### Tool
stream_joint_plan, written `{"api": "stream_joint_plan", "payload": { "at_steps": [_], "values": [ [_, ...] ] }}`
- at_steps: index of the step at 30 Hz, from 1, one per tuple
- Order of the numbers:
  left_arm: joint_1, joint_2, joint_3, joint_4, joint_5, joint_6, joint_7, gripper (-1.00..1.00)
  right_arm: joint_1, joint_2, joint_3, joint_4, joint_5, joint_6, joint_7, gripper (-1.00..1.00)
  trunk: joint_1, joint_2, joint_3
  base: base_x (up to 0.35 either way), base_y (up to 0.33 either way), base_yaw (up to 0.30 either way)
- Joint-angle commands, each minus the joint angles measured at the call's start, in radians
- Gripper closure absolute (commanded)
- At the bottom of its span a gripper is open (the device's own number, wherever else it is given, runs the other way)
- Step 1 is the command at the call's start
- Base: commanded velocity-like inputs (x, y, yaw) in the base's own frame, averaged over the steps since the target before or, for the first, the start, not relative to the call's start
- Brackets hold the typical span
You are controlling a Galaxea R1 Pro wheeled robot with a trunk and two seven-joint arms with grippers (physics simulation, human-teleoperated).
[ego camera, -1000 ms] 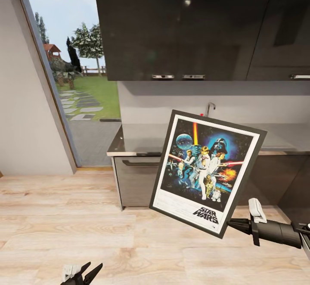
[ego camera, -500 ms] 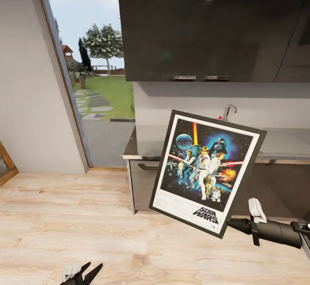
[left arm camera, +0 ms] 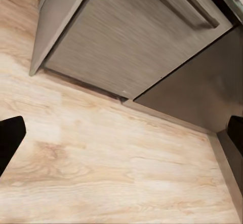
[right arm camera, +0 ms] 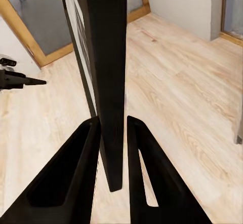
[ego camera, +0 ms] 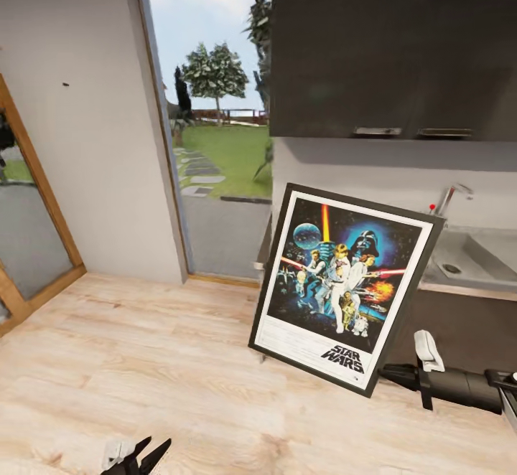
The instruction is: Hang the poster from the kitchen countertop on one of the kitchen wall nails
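The black-framed poster (ego camera: pixel 343 287) is held tilted, its lower corner clamped by the right gripper (right arm camera: pixel 112 148); the frame's thin edge is seen between the fingers (right arm camera: pixel 76 168). The left gripper (left arm camera: pixel 121 133) is spread wide.

poster (ego camera: pixel 343 287) tilted in front of kitchen countertop (ego camera: pixel 470 263), sink (ego camera: pixel 474 252) behind-right, doorway (ego camera: pixel 215 123) to its left

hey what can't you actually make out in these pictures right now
- Countertop: head view, its left part hidden behind the poster.
- Dark speck on the wall: head view, too small to call a nail.
- Left hand: head view, cut by the bottom edge.
- Poster artwork: right wrist view shows the frame edge-on.
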Motion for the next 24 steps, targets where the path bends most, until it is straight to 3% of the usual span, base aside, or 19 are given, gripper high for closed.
{"api": "stream_joint_plan", "payload": {
  "at_steps": [1,17,24],
  "values": [
    [-0.001,0.000,0.008,0.001,-0.007,-0.005,-0.002,-1.00,-0.001,0.000,-0.001,-0.001,-0.002,0.013,0.005,1.00,0.001,-0.002,-0.002,0.132,0.275,0.290],
    [-0.001,0.000,0.008,0.001,-0.007,-0.005,-0.002,-1.00,-0.001,0.000,-0.001,-0.001,-0.002,0.011,0.005,1.00,0.001,-0.002,-0.004,0.130,0.276,0.284],
    [-0.001,0.000,0.008,0.001,-0.007,-0.005,-0.002,-1.00,-0.001,0.000,-0.001,-0.001,-0.001,0.012,0.005,1.00,0.001,-0.002,-0.005,0.202,0.251,0.061]
  ]
}}
